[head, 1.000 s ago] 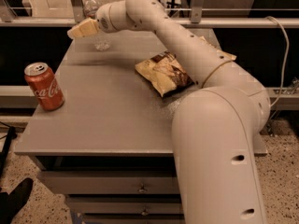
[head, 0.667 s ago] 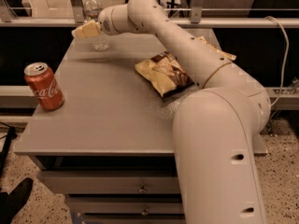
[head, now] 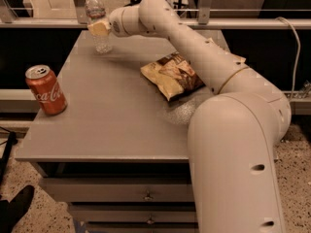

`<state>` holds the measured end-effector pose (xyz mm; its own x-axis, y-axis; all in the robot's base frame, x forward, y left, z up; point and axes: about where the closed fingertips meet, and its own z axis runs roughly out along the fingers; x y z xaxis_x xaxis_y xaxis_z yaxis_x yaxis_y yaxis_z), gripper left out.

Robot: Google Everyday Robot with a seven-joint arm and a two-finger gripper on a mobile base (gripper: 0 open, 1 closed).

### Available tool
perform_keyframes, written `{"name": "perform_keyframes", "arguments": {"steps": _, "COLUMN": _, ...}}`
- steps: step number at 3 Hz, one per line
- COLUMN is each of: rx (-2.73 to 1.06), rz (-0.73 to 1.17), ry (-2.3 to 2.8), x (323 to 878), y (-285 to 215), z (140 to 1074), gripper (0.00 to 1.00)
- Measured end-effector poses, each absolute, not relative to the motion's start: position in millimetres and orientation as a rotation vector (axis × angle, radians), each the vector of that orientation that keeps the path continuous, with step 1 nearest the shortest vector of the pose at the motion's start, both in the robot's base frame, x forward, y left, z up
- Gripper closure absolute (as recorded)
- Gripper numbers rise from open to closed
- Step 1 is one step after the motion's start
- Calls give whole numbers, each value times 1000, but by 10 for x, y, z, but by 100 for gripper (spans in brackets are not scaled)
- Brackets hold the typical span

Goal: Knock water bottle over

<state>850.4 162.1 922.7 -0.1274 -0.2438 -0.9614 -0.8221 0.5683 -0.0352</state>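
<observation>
The water bottle (head: 95, 8) stands upright at the far left corner of the table (head: 112, 110), white cap up, so its long axis runs straight up from the tabletop. My gripper (head: 98, 28) is out at that same corner at the end of my one arm, which stretches across from the near right. Its fingers are at the bottle's body, about halfway up the bottle's height. The bottle is right at my jaws, so close that they look to be touching it, though I cannot be sure of contact.

I cannot tell whether my jaws are apart or together. I see only a pale tip laid across the bottle's body, and I cannot judge whether it is clamped on anything.

As I read it, the move turns on a grip around the bottle's middle. The corner is close, so it may roll off. The cola can (head: 46, 90) near the left edge and the snack bag (head: 171, 75) mid-table are well apart from this.
</observation>
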Motion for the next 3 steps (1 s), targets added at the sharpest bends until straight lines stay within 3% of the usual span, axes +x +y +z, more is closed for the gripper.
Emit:
{"name": "perform_keyframes", "arguments": {"steps": 1, "rx": -941, "rz": 660, "ry": 1641, "x": 8457, "y": 1505, "z": 9420, "gripper": 100}}
{"name": "perform_keyframes", "arguments": {"steps": 3, "rx": -1161, "rz": 611, "ry": 1609, "x": 8191, "y": 1036, "z": 9773, "gripper": 100}}
